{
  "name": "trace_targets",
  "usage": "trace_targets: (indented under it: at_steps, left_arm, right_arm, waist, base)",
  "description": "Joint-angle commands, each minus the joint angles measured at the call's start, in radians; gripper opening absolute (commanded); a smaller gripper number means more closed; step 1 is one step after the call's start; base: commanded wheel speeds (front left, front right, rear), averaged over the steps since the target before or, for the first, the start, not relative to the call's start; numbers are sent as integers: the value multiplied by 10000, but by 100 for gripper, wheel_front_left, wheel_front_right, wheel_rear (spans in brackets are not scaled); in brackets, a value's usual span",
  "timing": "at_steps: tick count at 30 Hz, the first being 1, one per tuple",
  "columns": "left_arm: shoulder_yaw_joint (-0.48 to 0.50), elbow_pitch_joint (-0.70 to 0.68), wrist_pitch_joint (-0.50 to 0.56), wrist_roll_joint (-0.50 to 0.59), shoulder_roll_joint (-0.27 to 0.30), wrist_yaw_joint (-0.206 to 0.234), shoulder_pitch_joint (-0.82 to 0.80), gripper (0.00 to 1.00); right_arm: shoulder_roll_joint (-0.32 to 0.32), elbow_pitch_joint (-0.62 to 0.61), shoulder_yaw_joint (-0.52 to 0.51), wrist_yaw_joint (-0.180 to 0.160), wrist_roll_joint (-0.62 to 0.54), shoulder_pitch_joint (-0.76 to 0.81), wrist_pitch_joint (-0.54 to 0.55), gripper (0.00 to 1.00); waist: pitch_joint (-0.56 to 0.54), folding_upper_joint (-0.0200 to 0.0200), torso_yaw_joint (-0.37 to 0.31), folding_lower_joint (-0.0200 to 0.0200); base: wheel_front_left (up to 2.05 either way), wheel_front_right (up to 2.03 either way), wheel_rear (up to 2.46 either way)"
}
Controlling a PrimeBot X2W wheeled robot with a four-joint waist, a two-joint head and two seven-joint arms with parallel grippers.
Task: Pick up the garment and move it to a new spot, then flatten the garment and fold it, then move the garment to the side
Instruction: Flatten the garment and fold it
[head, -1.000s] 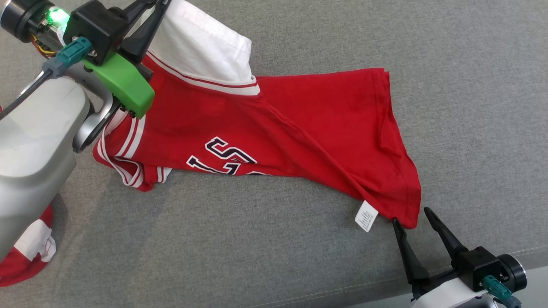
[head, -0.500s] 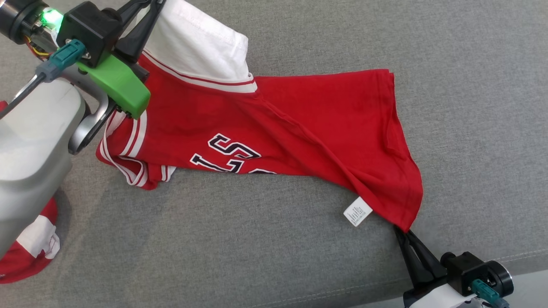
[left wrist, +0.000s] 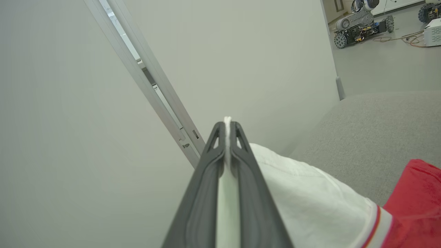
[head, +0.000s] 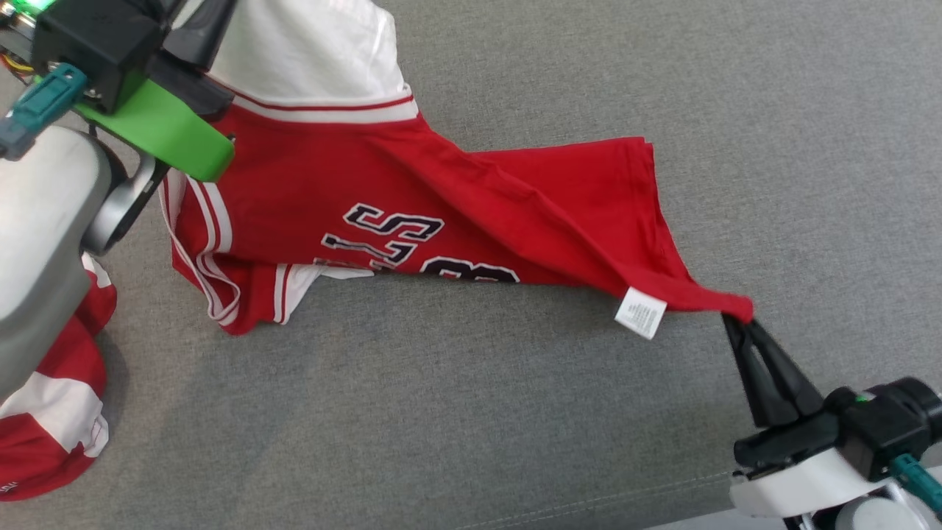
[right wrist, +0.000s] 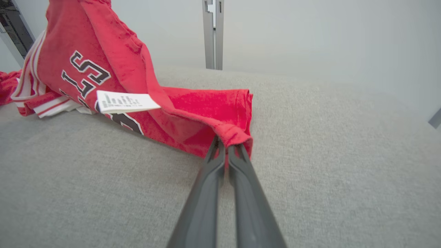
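The garment (head: 412,191) is a red jersey with a white sleeve and black-and-white lettering, stretched across the grey cushion between my two grippers. My left gripper (left wrist: 227,124) is shut on the white sleeve (left wrist: 310,193), holding it raised at the upper left of the head view. My right gripper (head: 736,321) is shut on the red hem corner (right wrist: 234,136) at the right and pulls it into a taut point. A white care label (head: 640,312) hangs just left of that corner. The jersey's middle still rests on the cushion.
The grey fabric cushion (head: 471,427) spreads under everything, with a seam near its front edge. More red-and-white cloth (head: 44,419) lies at the lower left under my left forearm. A pale wall with a metal rail (right wrist: 213,34) stands behind. A wheeled machine (left wrist: 361,24) stands far off on the floor.
My right gripper has shut on the hem corner and drawn it up and to the right, stretching the cloth. The left gripper has risen a little with the sleeve.
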Motion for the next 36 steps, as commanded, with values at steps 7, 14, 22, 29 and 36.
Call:
trace_targets:
  at_steps: [7,14,22,29,36]
  left_arm:
    - [1028,-1477,-4,435,780,269,-567,0]
    - [1645,-956,709,64,1146,-323,-2143,0]
    - [1568,1004,644,683,550,-1096,-4989,0]
    - [1670,2513,-12,2205,-49,-1056,-7650,0]
    - [3353,529,-3,3199,-511,-805,-7877,0]
  right_arm:
    - [-528,-1133,-403,-16,673,-2156,-4,0]
    - [-1442,546,-725,-16,1154,-6252,-4,0]
    - [-1929,4068,55,-14,1757,-11391,774,0]
    - [-1556,6361,359,-16,1063,-14841,165,0]
    - [-1550,6005,227,-16,-426,-15786,-13,0]
  waist:
    - [-140,-1,-260,0]
    - [506,-1,-278,0]
    - [1942,-1,-49,0]
    - [3096,-1,-155,0]
    - [4230,-1,309,0]
  base:
    - [0,0,0]
    - [0,0,0]
    - [0,0,0]
    - [0,0,0]
    - [0,0,0]
